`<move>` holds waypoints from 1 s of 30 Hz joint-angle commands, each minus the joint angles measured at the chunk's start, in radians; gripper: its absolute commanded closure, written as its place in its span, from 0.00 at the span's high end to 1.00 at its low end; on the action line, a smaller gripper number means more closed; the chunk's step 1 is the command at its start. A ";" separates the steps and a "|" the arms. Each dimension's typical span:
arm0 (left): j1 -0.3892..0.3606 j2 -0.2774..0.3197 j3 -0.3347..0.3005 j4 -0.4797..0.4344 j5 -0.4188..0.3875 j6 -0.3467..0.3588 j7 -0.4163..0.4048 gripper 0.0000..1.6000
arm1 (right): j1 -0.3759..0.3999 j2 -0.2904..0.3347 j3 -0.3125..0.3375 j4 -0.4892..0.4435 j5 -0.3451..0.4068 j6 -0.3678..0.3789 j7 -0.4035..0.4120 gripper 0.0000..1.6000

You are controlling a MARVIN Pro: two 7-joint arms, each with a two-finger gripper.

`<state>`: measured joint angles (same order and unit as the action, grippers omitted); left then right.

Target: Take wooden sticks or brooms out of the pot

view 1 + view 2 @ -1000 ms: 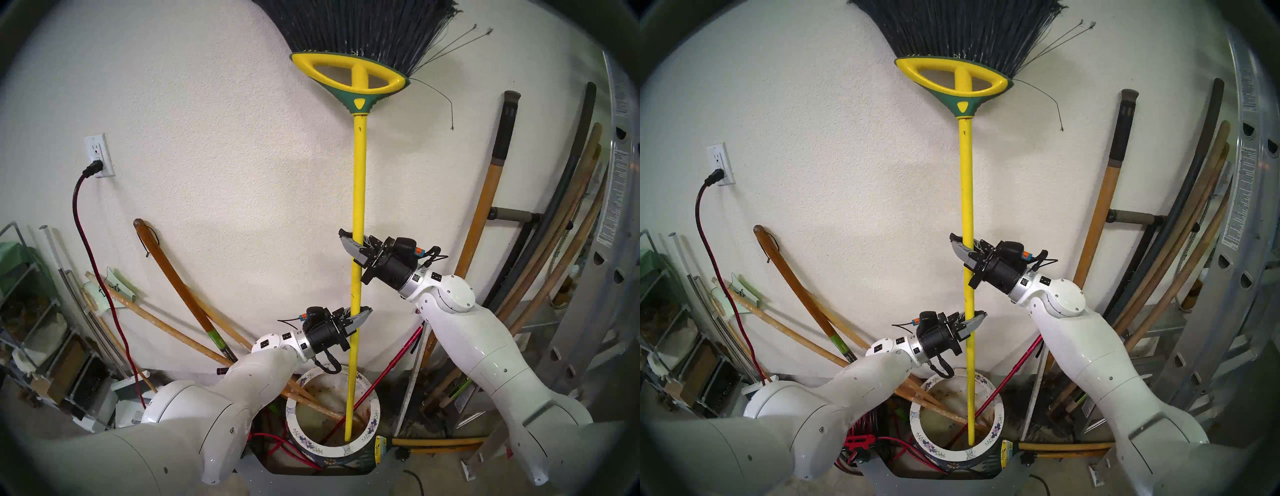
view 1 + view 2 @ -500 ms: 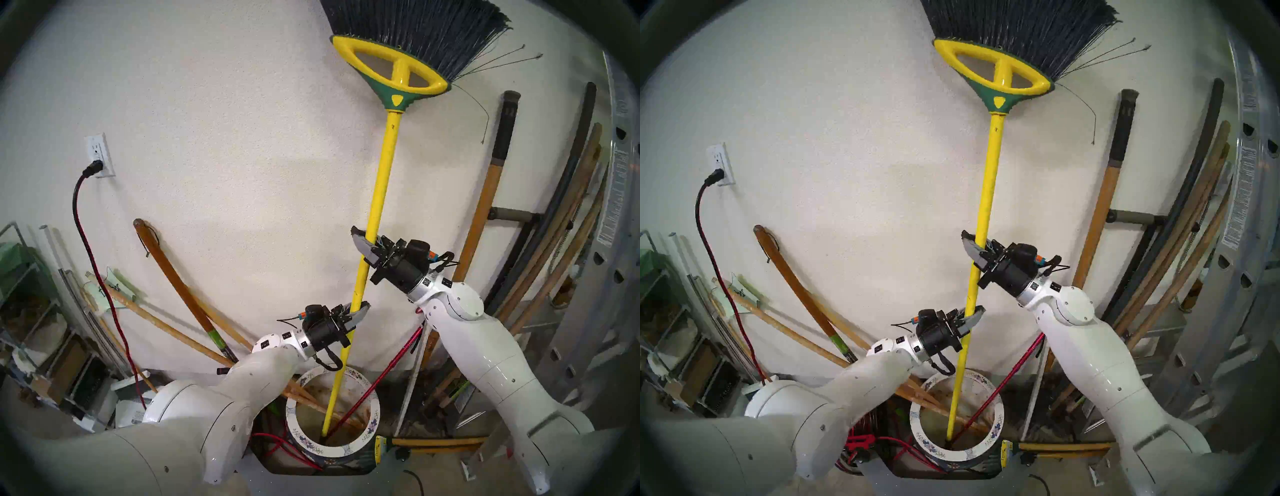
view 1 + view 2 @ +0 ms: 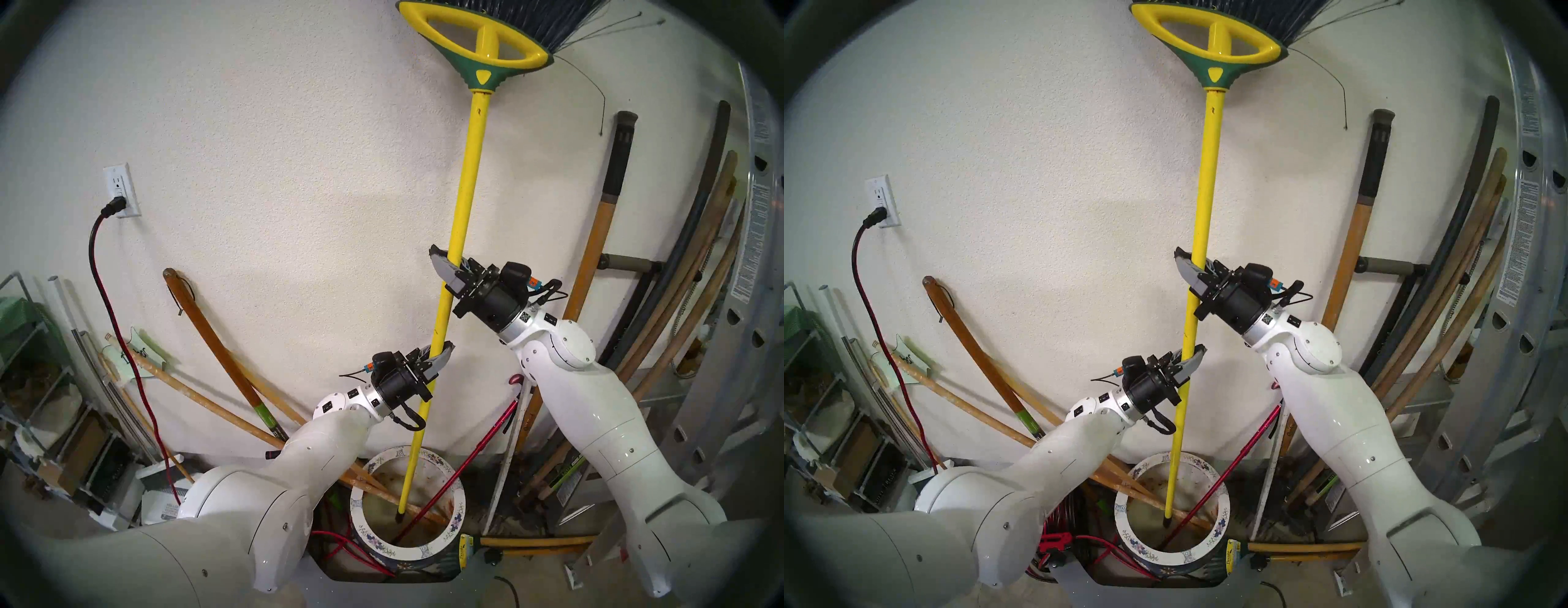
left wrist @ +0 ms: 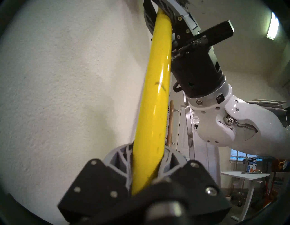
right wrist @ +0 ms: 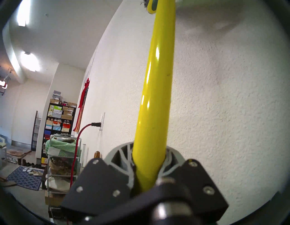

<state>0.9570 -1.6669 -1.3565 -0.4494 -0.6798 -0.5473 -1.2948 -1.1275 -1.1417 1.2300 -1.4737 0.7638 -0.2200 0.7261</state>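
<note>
The broom (image 3: pixel 466 182) has a yellow pole, a yellow-and-green head (image 3: pixel 488 46) and black bristles cut off by the top edge. It leans slightly right. Its black lower tip (image 3: pixel 400 517) hangs within the mouth of the pot (image 3: pixel 355 505), which has a white flowered rim. My left gripper (image 3: pixel 439 350) is shut on the pole low down. My right gripper (image 3: pixel 445 265) is shut on it higher up. Both wrist views show the pole (image 4: pixel 155 88) (image 5: pixel 158 78) clamped between the fingers. Tan wooden poles (image 3: pixel 203 399) lean left out of the pot. A red pole (image 3: pixel 479 454) leans right.
Long-handled tools (image 3: pixel 594 263) and an aluminium ladder (image 3: pixel 721 382) lean on the wall at the right. A wall outlet (image 3: pixel 121 191) with a red-black cord and a wire shelf (image 3: pixel 34 382) are at the left. A yellow-handled tool (image 3: pixel 539 543) lies on the floor beside the pot.
Both grippers have risen with the broom. The broom first tilted right, then went up; its tip left the pot's near rim and now hangs higher at the middle of the opening.
</note>
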 commanded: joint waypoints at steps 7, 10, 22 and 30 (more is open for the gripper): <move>-0.071 0.015 -0.041 -0.188 -0.056 0.050 -0.092 0.00 | 0.101 -0.062 -0.033 -0.082 0.023 0.079 -0.013 0.00; -0.074 0.032 -0.043 -0.218 -0.052 0.065 -0.097 0.00 | 0.112 -0.071 -0.040 -0.087 0.029 0.100 -0.022 0.00; -0.089 0.105 -0.054 -0.339 -0.043 0.149 -0.136 0.00 | 0.159 -0.105 -0.068 -0.110 0.047 0.166 -0.045 0.00; -0.074 0.130 -0.055 -0.442 -0.046 0.247 -0.164 0.00 | 0.175 -0.118 -0.076 -0.119 0.066 0.216 -0.083 0.00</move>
<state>0.9232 -1.5471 -1.4035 -0.7684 -0.6968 -0.3679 -1.4321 -0.9619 -1.2405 1.1686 -1.5980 0.8169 -0.0511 0.6721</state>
